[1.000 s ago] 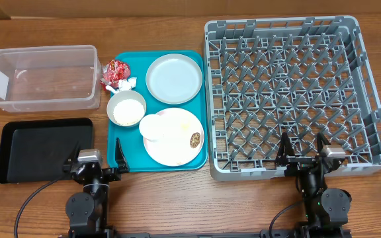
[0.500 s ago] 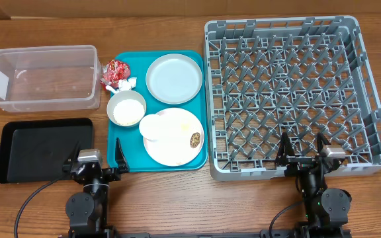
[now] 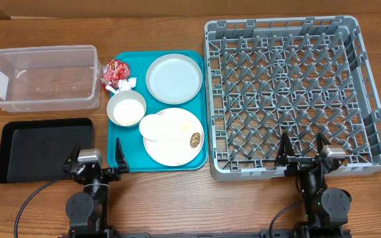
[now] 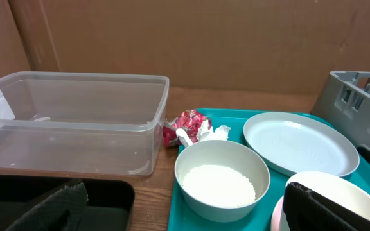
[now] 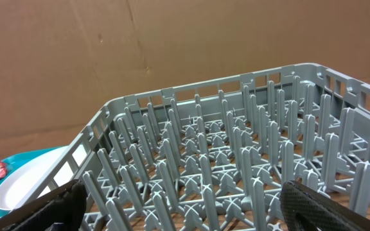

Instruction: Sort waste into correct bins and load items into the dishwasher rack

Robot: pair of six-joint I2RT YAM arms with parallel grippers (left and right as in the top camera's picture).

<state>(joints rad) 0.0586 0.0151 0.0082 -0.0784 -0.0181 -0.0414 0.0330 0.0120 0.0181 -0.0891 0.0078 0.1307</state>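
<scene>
Overhead, nothing has shifted in the last second: our left gripper (image 3: 92, 160) and right gripper (image 3: 301, 149) both sit empty with jaws spread wide, so we judge sorting not yet begun. Just ahead of the left gripper lie the crumpled red foil wrapper (image 3: 116, 71), crumpled white tissue (image 3: 127, 83) and small pale bowl (image 4: 220, 153) of loose white rice-like grains (image 4: 218, 185), with the clear rectangular plastic tub (image 3: 45, 49) ahead to its left, and the large square grey plastic crate (image 3: 280, 25) stands empty before the right gripper. We find no yellow-handled utensil in any view, and the left wrist view crops the pinkish-white round plate (image 3: 180, 149).
</scene>
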